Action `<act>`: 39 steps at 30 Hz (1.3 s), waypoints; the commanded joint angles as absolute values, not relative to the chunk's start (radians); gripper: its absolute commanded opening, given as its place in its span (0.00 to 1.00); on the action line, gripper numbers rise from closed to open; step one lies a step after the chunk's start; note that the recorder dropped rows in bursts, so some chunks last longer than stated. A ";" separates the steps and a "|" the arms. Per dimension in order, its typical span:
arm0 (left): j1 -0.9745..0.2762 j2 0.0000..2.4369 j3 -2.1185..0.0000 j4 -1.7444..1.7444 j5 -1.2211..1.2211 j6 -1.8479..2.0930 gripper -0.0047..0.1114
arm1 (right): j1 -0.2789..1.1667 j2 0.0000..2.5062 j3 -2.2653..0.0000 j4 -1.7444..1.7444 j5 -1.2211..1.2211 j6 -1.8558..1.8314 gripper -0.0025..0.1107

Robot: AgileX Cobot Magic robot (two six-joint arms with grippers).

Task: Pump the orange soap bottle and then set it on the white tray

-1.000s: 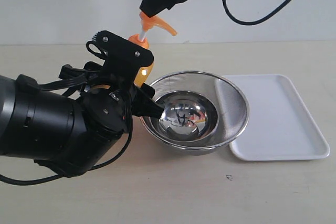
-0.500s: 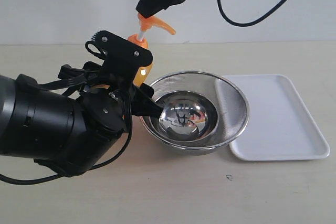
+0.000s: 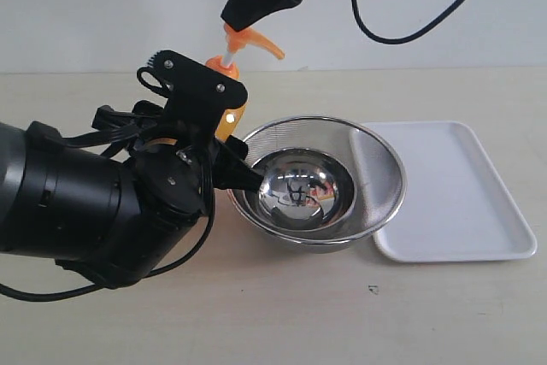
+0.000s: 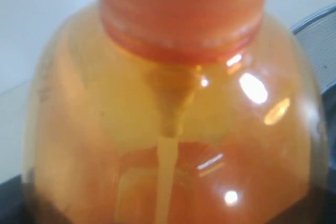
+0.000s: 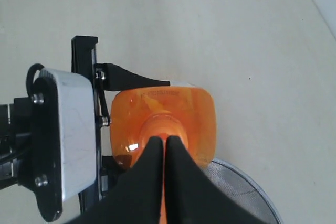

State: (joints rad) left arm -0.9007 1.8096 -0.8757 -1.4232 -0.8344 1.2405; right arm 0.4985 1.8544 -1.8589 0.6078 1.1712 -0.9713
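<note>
The orange soap bottle [image 3: 232, 114] stands upright at the left of the bowls, mostly hidden by my left arm. My left gripper [image 3: 224, 126] is shut on its body; one black finger [image 5: 134, 75] lies along the bottle's side. In the left wrist view the bottle's shoulder and neck [image 4: 168, 129] fill the picture. My right gripper [image 3: 234, 26] comes down from above, shut, with its tips resting on the orange pump head [image 3: 255, 41]; a short piece of white stem shows below. From above, the closed tips [image 5: 164, 141] sit over the bottle [image 5: 195, 113]. The white tray [image 3: 461, 203] lies at the right with nothing on it.
A round steel mesh bowl [image 3: 376, 168] with a shiny steel bowl [image 3: 303, 185] inside stands between the bottle and the tray; its rim overlaps the tray's left edge. The mesh rim [image 5: 239, 192] shows beside the bottle. My bulky left arm [image 3: 77, 203] covers the table's left.
The right gripper and the pump head have shifted slightly left and down, leaving less white stem showing. The left arm, bowls and tray have not moved.
</note>
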 commanded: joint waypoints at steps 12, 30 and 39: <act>-0.905 1.800 -0.882 -1.405 -0.821 1.215 0.08 | 0.500 1.886 -1.788 0.540 1.208 -0.959 0.02; -0.905 1.800 -0.882 -1.401 -0.821 1.215 0.08 | 0.498 1.860 -1.788 0.535 1.169 -0.976 0.02; -0.905 1.800 -0.882 -1.399 -0.821 1.207 0.08 | 0.498 1.705 -1.874 0.383 0.934 -0.952 0.02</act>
